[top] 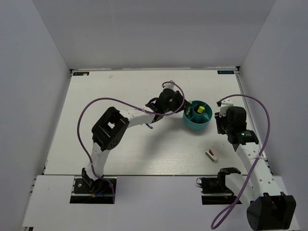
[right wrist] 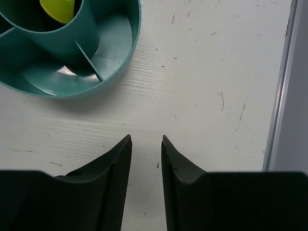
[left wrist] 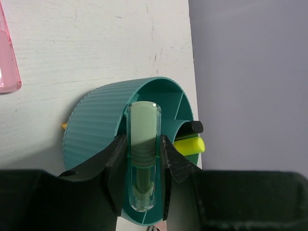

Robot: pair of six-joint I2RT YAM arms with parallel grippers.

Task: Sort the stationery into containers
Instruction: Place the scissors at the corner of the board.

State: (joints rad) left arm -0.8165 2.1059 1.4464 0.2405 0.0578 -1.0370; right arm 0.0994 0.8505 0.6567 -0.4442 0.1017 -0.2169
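My left gripper [top: 180, 107] is shut on the mint green marker [left wrist: 143, 120] and holds it over the near rim of the round teal organiser [top: 198, 117]. In the left wrist view the gripper [left wrist: 143, 137] clamps the marker's clear cap end above the organiser [left wrist: 96, 130]. A yellow highlighter [left wrist: 190, 144] and a black-ended one [left wrist: 195, 127] stand in the centre cup. A pink marker [left wrist: 7, 62] lies on the table by my left gripper. My right gripper [top: 222, 122] is open and empty just right of the organiser [right wrist: 110, 53], its jaws [right wrist: 146, 139] over bare table. A pink-white block [top: 211, 155] lies nearer the front.
The table's metal right edge [right wrist: 281, 96] runs close beside my right gripper. Grey walls enclose the table on three sides. Purple cables loop over both arms. A small orange tip [left wrist: 64, 125] shows at the organiser's left side.
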